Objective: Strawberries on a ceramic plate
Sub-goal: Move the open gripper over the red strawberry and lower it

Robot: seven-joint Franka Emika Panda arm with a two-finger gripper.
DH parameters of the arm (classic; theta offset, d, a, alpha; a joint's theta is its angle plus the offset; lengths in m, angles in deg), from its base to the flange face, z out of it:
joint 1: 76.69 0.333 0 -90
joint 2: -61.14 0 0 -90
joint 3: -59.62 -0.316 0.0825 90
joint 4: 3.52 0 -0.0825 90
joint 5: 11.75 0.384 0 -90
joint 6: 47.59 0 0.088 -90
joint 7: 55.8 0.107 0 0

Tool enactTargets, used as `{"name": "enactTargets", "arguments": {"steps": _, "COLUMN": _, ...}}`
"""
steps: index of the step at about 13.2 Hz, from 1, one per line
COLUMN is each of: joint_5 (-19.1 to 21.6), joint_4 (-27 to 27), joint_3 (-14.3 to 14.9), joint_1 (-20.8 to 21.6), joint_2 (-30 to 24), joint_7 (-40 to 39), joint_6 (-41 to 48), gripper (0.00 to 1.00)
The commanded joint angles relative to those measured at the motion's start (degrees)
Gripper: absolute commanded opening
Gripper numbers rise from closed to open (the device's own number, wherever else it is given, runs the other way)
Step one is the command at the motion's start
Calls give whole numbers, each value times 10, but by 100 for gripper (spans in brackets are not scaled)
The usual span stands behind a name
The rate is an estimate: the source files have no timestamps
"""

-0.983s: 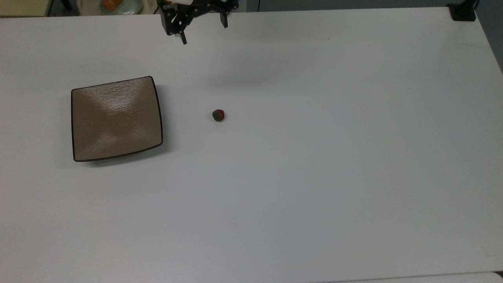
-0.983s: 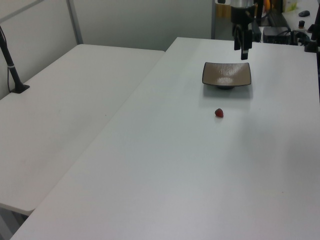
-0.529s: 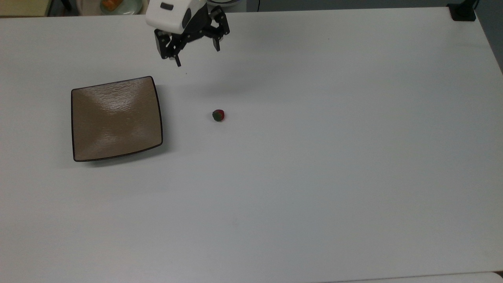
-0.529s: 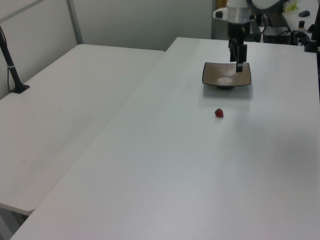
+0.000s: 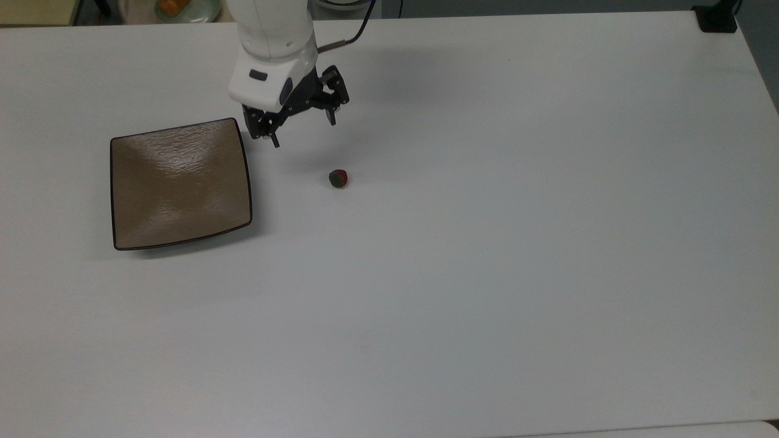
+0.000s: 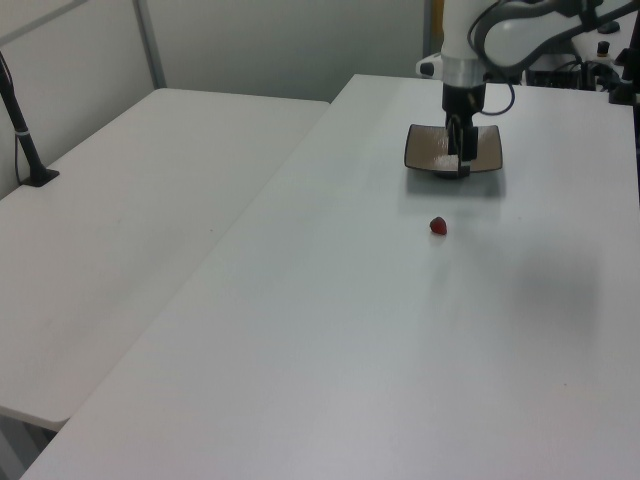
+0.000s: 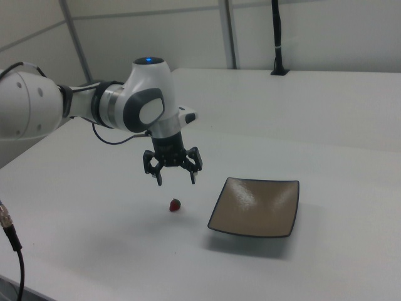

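Note:
The tiny red strawberry with its dark green cap lies by itself on the white table, to the right of the ceramic plate in the top view. The square tan-brown plate holds nothing. My gripper hangs open above the table, between the plate's far right corner and the strawberry, with nothing between its fingers. In the right view the gripper is a little above the strawberry, and the plate sits to the right. In the left view the gripper stands in front of the plate, beyond the strawberry.
A black camera mount sits at the table's far right corner in the top view. A dish with something orange lies beyond the far edge. A second white table with a black post adjoins in the left view.
The arm has come in from the table's far edge toward the strawberry and lowered, ending near the plate's corner. The fingers stayed open; strawberry and plate have not moved.

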Motion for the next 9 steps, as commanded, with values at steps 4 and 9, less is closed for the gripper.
{"name": "enactTargets", "arguments": {"steps": 4, "joint_5": -5, "joint_4": 30, "joint_3": -1, "joint_1": 9, "joint_2": 39, "joint_7": -2, "joint_6": -79, "gripper": 100}}
{"name": "enactTargets", "arguments": {"steps": 9, "joint_5": -5, "joint_4": 30, "joint_3": -4, "joint_1": 18, "joint_2": 64, "joint_7": 0, "joint_6": -114, "gripper": 100}}
